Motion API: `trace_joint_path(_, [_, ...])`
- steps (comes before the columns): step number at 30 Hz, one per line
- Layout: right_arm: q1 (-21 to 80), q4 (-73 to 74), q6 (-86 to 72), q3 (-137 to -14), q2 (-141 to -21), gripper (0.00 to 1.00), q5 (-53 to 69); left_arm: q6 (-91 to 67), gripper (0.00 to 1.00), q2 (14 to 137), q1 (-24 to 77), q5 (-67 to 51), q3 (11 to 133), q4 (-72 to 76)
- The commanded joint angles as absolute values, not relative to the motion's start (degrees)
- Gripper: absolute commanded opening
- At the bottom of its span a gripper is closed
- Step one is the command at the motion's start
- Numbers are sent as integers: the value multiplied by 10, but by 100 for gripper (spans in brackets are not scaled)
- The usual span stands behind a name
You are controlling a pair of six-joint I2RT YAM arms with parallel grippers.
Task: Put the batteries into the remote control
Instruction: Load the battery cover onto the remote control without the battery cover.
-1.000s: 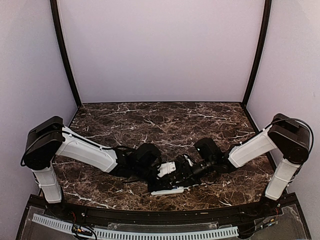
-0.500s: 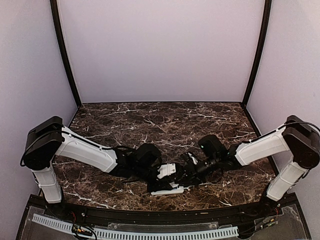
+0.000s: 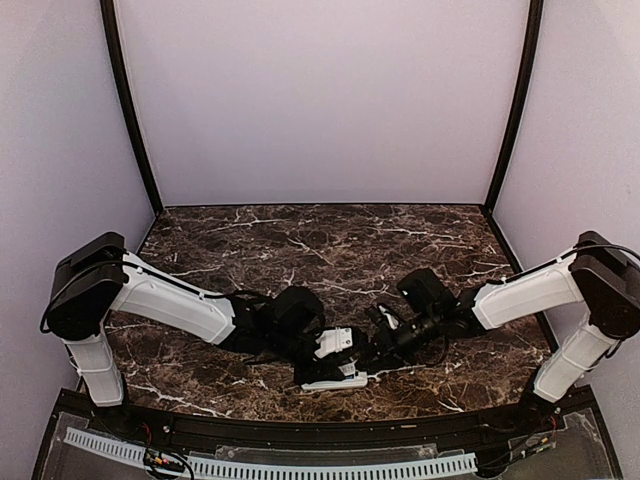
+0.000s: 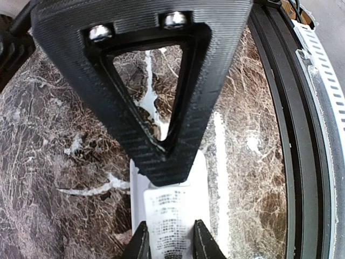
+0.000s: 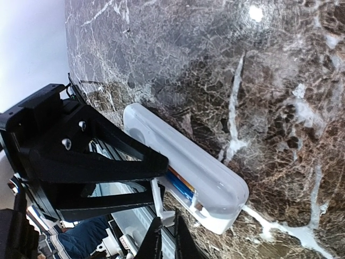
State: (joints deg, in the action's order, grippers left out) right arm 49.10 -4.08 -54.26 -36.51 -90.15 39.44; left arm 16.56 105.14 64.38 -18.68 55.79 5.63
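Right pincer (image 5: pixel 166 240) shifted, grip unclear; white remote (image 5: pixel 183 154), battery (image 5: pixel 181 190) inside; left pincer (image 5: pixel 157 174) holds it

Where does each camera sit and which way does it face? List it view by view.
Top external: above and behind the bases, looking down on the marble table; the left arm and right arm show.
Left wrist: on the left arm, looking along the left fingers down at the remote control they flank.
Right wrist: on the right arm, low, facing the remote control's open recess; the right fingers show.
Shared: all three show the remote control.
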Motion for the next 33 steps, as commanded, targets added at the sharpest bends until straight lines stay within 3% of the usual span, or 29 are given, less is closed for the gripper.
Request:
trace_joint_path(1, [491, -36, -535, -379, -905, 6, 385, 177, 12, 1047, 654, -207, 553, -20])
trace_joint_path(10, [499, -49, -542, -378, -920, 0, 392, 180, 14, 1050, 654, -209, 559, -29])
trace_joint_path(33, [507, -48, -543, -376, -933, 2, 392, 187, 28, 1056, 659, -213, 575, -55])
